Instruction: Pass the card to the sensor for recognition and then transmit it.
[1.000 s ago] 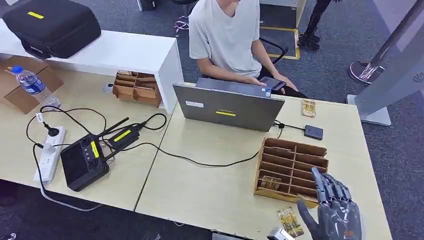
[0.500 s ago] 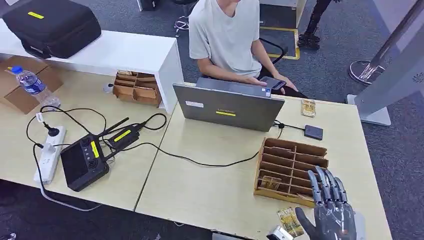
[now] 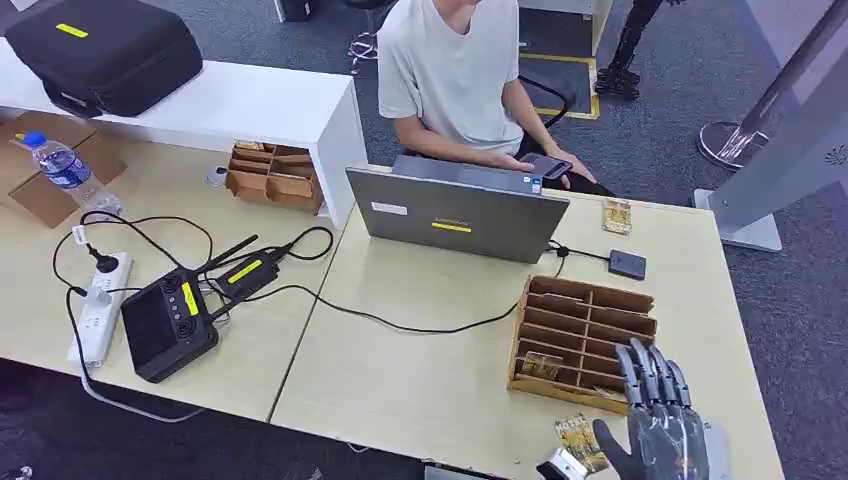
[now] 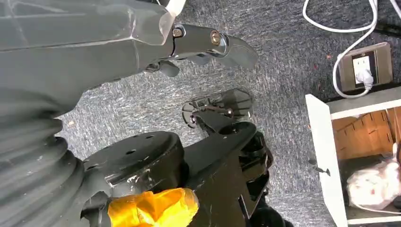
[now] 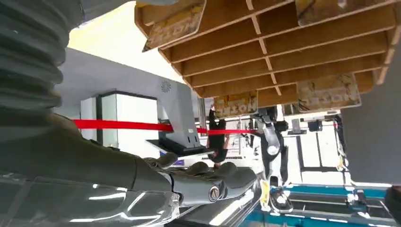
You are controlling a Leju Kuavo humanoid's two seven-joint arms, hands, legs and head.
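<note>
A: The robot's right hand hovered at the near right edge of the table, fingers spread and straight, thumb out to the side, grasping nothing. Where did the card lie?

B: One card lay flat on the table just in front of the wooden slotted rack, right beside the hand's thumb; whether thumb and card touched could not be told. Another card sat in a near slot of the rack, and a third lay at the far right of the table.

A: And the sensor?

B: A small dark reader rested beyond the rack, cabled toward the laptop. A seated person in a pale shirt faced the laptop from the far side, holding a phone.

A: What of the left hand?

B: The left hand hung over grey carpet in the left wrist view, fingers loosely extended and carrying nothing.

A: Anything else on the desks?

B: A black controller, a white power strip, a water bottle and a second wooden rack occupied the left side
</note>
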